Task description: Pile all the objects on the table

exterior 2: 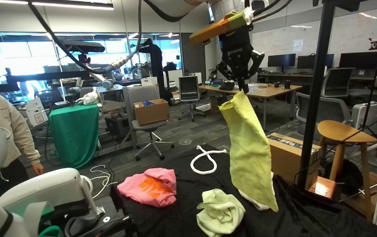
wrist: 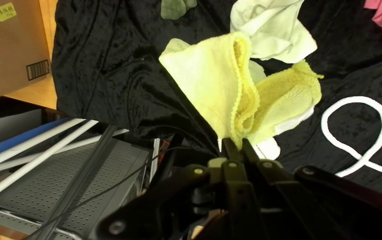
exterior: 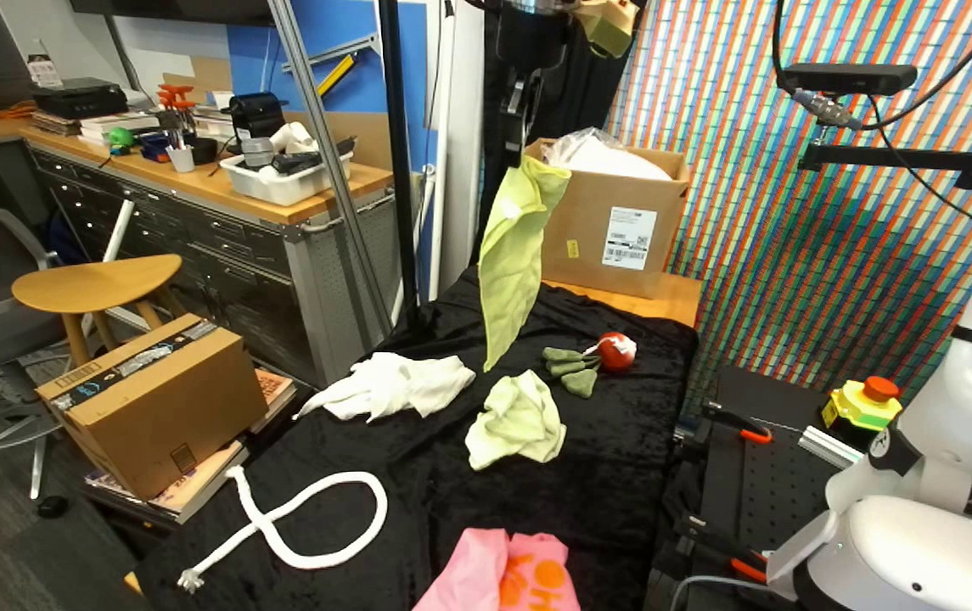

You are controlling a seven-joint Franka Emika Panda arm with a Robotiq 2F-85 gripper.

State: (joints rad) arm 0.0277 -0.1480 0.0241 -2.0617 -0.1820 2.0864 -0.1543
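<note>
On table point(exterior: 613, 475), red item point(exterior: 618, 353), exterior view only

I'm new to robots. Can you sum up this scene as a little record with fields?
Jaws: shut on the yellow-green cloth
Held cloth: hanging down
Surface: black-covered table
Lying on it: white cloth; crumpled pale green cloth; pink cloth with orange print; looped white rope; red radish-like item
Pile: none yet; these five lie apart
</note>
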